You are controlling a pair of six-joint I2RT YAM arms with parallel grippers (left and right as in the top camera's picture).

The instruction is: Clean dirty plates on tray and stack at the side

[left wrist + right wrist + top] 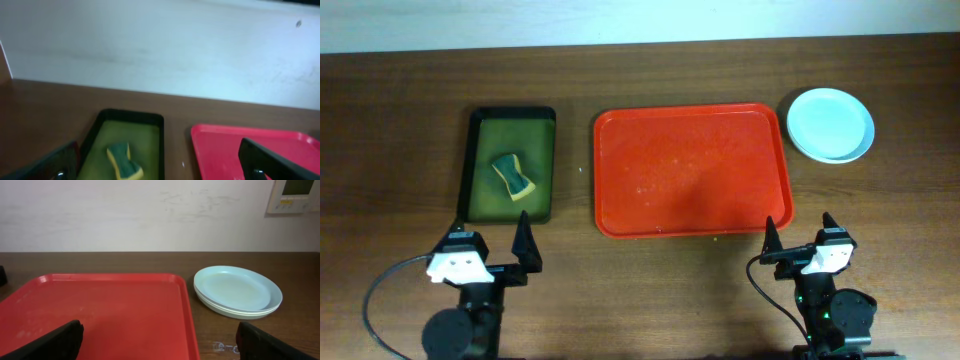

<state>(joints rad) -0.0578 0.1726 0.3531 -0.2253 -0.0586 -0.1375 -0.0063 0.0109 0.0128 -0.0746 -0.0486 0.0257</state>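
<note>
The red tray [692, 170] lies in the middle of the table with no plates on it; it also shows in the right wrist view [100, 310] and the left wrist view [225, 150]. The plates [831, 124] sit in a stack to the tray's right, a pale blue one on top, also seen in the right wrist view [237, 291]. My left gripper [492, 240] is open and empty near the table's front edge, below the dark tray. My right gripper [798, 238] is open and empty in front of the red tray's right corner.
A dark green-black tray [511, 165] stands left of the red tray and holds a green and yellow sponge [514, 175], also seen in the left wrist view [124, 161]. A pale wall runs along the table's far edge.
</note>
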